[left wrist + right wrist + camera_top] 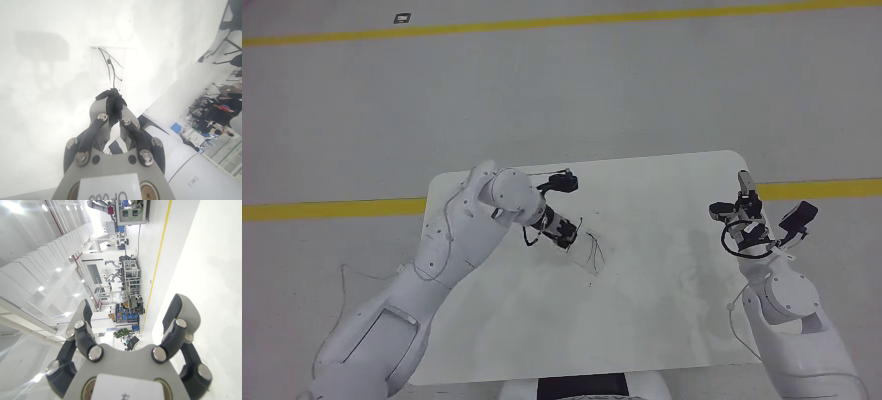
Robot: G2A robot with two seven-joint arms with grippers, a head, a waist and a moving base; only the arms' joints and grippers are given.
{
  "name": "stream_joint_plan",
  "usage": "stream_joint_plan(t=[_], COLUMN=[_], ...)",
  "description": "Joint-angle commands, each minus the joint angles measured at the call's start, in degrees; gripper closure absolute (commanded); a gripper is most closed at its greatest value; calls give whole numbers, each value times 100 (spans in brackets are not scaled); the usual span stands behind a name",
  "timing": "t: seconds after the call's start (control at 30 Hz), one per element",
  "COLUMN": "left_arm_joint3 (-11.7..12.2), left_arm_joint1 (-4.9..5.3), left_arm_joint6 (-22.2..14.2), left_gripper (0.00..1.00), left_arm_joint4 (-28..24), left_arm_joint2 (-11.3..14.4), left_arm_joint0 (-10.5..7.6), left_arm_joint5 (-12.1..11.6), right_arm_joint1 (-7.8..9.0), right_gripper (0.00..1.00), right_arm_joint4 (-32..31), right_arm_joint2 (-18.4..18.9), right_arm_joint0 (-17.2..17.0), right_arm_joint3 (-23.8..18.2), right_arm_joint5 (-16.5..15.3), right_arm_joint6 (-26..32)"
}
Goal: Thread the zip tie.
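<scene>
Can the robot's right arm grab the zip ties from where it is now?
Probably not yet. The right gripper is open, but it sits at the edge of the table and faces out into the room. The zip ties lie by the left gripper, far across the table.

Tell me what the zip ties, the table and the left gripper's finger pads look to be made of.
Zip ties: thin black plastic, probably nylon, since they bend in loose curves.
Table: smooth white top, likely laminate or painted board, with a dull sheen and faint smudges.
Left gripper finger pads: matte black with a rubbery look. The grey links behind them look like metal, with shiny rivets.
</scene>
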Motion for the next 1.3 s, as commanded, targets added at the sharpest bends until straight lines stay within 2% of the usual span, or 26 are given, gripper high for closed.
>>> stream_joint_plan(t=[0.0,0.07,0.1,0.2,0.33,0.47,0.53,0.83,0.87,0.93,1.0,1.17,1.27], left_arm_joint3=[-64,-80,-104,-53,-314,-523,-577,-559,-484,-320,-205,-89,-88], left_arm_joint1=[160,289,374,555,823,1032,1089,1111,1112,1146,1171,1267,1295], left_arm_joint6=[1,1,1,1,1,1,1,1,172,415,447,1,1], left_gripper=[100,100,100,100,100,100,100,100,100,100,100,100,100], left_arm_joint4=[-531,-874,-1104,-1650,-2318,-2826,-3183,-3118,-3136,-2926,-3332,-3986,-4321], left_arm_joint2=[-320,-499,-587,-751,-761,-760,-793,-792,-801,-877,-1062,-1695,-1865], left_arm_joint0=[207,345,424,562,712,852,943,939,985,939,920,864,876], left_arm_joint5=[-665,-984,-1223,-1610,-1610,-1610,-1610,-1610,-1555,-1610,-1610,-1610,-1610], right_arm_joint1=[0,0,0,0,0,0,0,0,0,0,0,0,0], right_gripper=[0,0,0,0,0,0,0,0,0,0,0,0,0], right_arm_joint4=[0,0,0,0,0,0,0,0,0,0,0,0,0], right_arm_joint2=[0,0,0,0,0,0,0,0,0,0,0,0,0], right_arm_joint0=[0,0,0,0,0,0,0,0,0,0,0,0,0], right_arm_joint3=[0,0,0,0,0,0,0,0,0,0,0,0,0], right_arm_joint5=[0,0,0,0,0,0,0,0,0,0,0,0,0], right_arm_joint6=[0,0,0,0,0,0,0,0,0,0,0,0,0])
